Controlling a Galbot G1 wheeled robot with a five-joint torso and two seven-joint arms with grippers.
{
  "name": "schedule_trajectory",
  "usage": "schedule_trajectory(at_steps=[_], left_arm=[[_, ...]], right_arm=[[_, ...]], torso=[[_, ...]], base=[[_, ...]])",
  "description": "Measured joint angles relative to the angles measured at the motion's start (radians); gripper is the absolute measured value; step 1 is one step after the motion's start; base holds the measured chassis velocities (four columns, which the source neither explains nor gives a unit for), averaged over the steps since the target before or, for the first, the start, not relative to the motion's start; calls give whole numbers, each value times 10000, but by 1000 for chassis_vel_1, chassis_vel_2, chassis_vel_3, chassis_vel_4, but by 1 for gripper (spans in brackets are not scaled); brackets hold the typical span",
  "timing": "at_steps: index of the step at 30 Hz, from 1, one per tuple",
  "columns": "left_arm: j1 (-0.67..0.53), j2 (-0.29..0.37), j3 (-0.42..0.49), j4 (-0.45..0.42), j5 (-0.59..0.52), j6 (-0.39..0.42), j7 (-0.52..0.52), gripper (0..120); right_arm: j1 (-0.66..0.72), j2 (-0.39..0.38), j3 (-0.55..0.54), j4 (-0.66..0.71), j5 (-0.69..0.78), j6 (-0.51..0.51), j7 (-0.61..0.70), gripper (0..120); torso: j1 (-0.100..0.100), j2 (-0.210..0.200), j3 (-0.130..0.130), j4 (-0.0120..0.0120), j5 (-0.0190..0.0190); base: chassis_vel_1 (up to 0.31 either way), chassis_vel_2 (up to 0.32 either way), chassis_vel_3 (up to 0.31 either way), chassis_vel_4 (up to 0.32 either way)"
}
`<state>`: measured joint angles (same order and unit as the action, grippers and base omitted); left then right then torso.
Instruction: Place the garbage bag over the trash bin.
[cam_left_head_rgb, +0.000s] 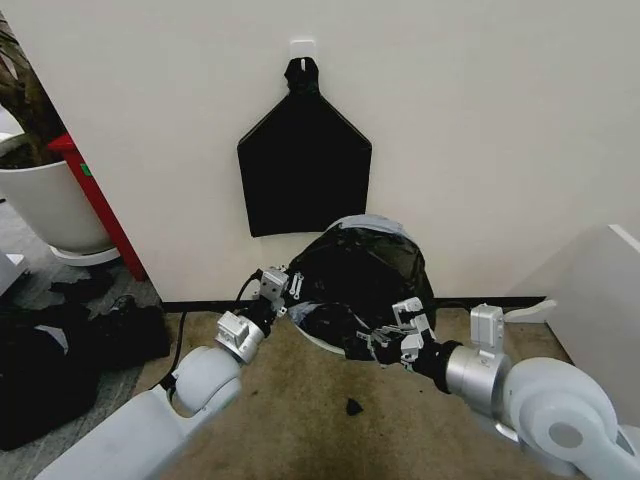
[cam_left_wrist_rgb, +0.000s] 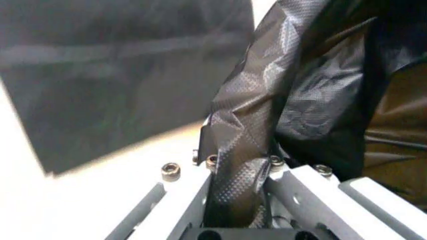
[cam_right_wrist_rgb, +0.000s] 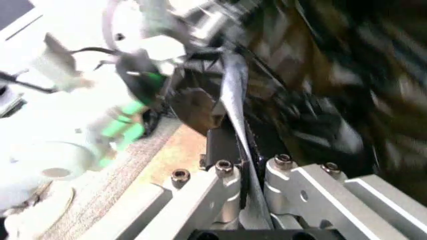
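Garbage bag (cam_left_head_rgb: 362, 268) stretched between left claw (cam_left_head_rgb: 283, 288), right claw (cam_left_head_rgb: 392, 340), both pinching it

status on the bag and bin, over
Left claw and right claw both shut on the bag. Bag draped over the tilted bin by the wall. Nothing in the way.

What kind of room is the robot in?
Probably a corner of an office or lab, though it is hard to be sure. There is a plain white wall, brown carpet, a big white plant pot, and a flat black bag bundle hanging on a wall hook.
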<state>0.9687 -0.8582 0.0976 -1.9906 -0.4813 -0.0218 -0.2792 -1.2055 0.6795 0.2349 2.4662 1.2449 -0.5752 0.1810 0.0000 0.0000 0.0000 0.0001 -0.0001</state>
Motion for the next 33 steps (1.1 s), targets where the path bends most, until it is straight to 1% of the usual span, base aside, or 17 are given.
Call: schedule_trajectory(at_steps=[2,3,5,7,8,9,10,12,14,17,21,23,25,27,29,32,33], left_arm=[[7,0,160,-207,-731,686,-643,1],[7,0,160,-207,-731,686,-643,1],[21,-1,297,-413,-1280,1220,-1048,1],[24,0,389,-561,-1705,1566,-1369,1],[19,6,418,-647,-2026,1740,-1556,1],[13,10,429,-711,-2265,1856,-1671,0],[13,10,429,-711,-2265,1856,-1671,0],[-5,11,433,-860,-2780,2058,-1941,0],[-36,26,376,-1082,-3587,2332,-2336,1],[-47,56,286,-1199,-4056,2470,-2548,0],[-81,87,132,-1357,-4818,2657,-2868,0],[-134,48,75,-1418,-5306,2746,-3094,0],[-171,21,41,-1495,-5756,2844,-3280,0],[-174,17,38,-1504,-5809,2855,-3303,0],[-214,-29,-38,-1648,-6634,3038,-3644,0],[-218,-30,-163,-1795,-7347,3286,-3942,0],[-218,-30,-163,-1795,-7347,3286,-3942,0]], right_arm=[[-118,-49,-380,-41,-1560,459,-1102,0],[-118,-49,-380,-41,-1560,459,-1102,0],[-230,-81,-789,-247,-3096,1022,-2051,0],[-323,-107,-1059,-457,-4416,1471,-2880,0],[-383,-141,-1240,-611,-5227,1873,-3476,0],[-400,-163,-1359,-709,-5691,2152,-3783,0],[-400,-163,-1359,-709,-5691,2152,-3783,0],[-418,-179,-1531,-998,-6491,2681,-4390,0],[-468,-179,-1593,-1517,-7533,3445,-5278,0],[-534,-178,-1544,-1768,-8099,3848,-5821,0],[-646,-169,-1437,-2301,-9246,4658,-6738,0],[-771,-131,-1348,-2680,-9975,5281,-7380,0],[-925,-128,-1345,-2844,-10219,5523,-7517,0],[-942,-128,-1347,-2865,-10241,5555,-7522,0],[-1088,-70,-1303,-3217,-10571,6008,-7720,0],[-1144,-12,-1090,-3618,-10706,6390,-7877,0],[-1144,-12,-1090,-3618,-10706,6390,-7877,0]], torso=[[0,0,0,0,1],[0,0,0,0,1],[1,0,0,-1,1],[1,0,0,-1,2],[1,0,0,-1,2],[1,0,0,-1,2],[1,0,0,-1,2],[1,0,0,-1,1],[1,0,0,-1,2],[1,0,0,-2,2],[1,0,0,0,2],[1,0,0,0,3],[1,0,0,-1,1],[1,0,0,-1,1],[1,0,0,-2,2],[1,0,0,-1,2],[1,0,0,-1,2]], base=[[0,0,0,0],[0,0,0,0],[0,0,0,0],[0,0,0,0],[0,0,0,0],[0,0,0,0],[0,0,0,0],[0,0,0,0],[0,0,0,0],[0,0,0,0],[0,0,0,0],[0,0,0,0],[0,0,0,0],[0,0,0,0],[0,0,0,0],[0,0,0,0],[0,0,0,0]])
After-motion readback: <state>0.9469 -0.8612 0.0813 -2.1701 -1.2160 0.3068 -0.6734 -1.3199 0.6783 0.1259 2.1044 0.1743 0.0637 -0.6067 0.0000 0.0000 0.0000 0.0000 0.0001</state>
